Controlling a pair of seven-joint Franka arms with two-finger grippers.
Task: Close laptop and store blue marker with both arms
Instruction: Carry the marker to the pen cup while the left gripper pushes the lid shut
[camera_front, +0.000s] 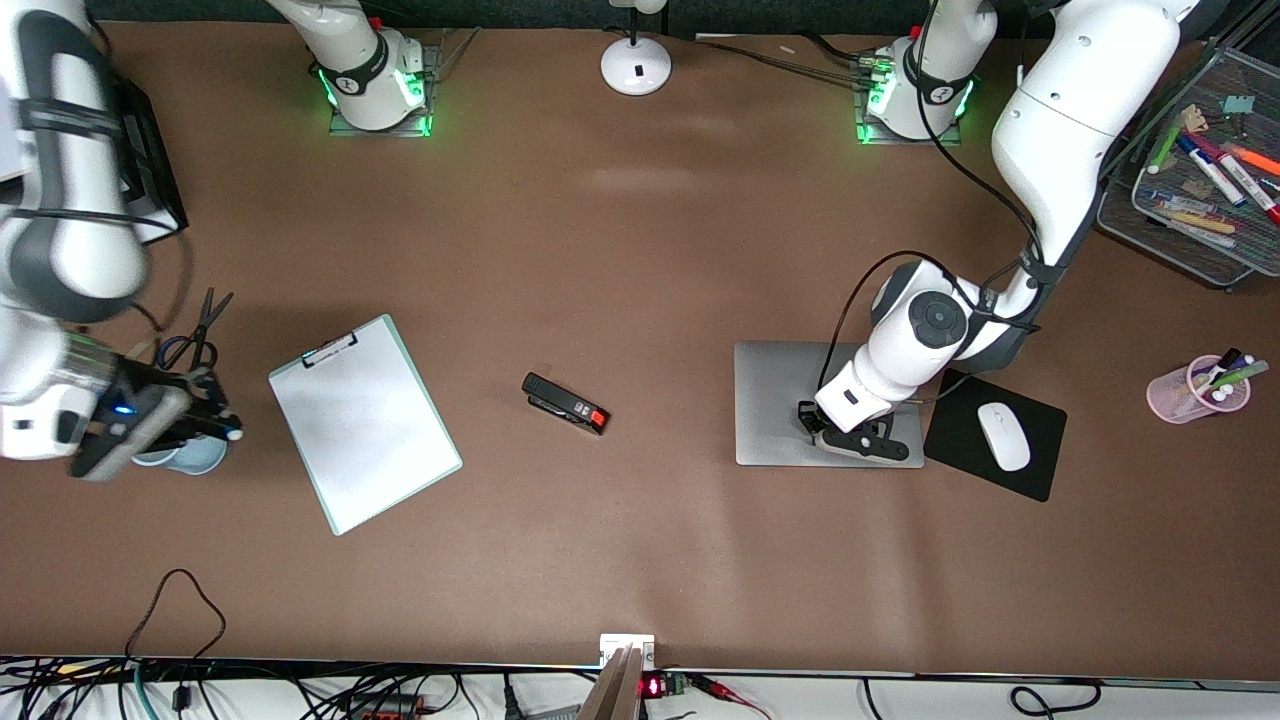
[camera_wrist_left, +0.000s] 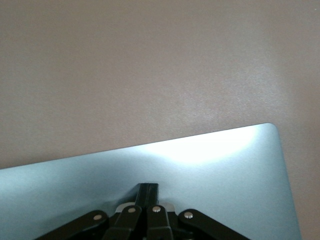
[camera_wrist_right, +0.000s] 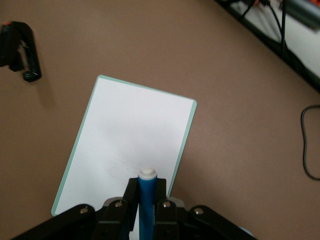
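Note:
The laptop (camera_front: 780, 400) lies closed on the table, its silver lid up, beside the mouse pad. My left gripper (camera_front: 850, 438) is shut and empty, and its fingertips rest on the lid at the edge nearer the front camera. The left wrist view shows the same, with the gripper (camera_wrist_left: 148, 189) on the lid (camera_wrist_left: 215, 170). My right gripper (camera_front: 212, 420) is shut on the blue marker (camera_wrist_right: 147, 205), whose white end points outward. It holds the marker over a pale blue cup (camera_front: 195, 458) at the right arm's end of the table.
A white clipboard (camera_front: 362, 422) and a black stapler (camera_front: 565, 403) lie mid-table. Scissors (camera_front: 195, 335) lie near the cup. A white mouse (camera_front: 1003, 436) sits on the black pad (camera_front: 960, 440). A pink cup of markers (camera_front: 1195, 392) and a mesh tray (camera_front: 1175, 235) stand at the left arm's end.

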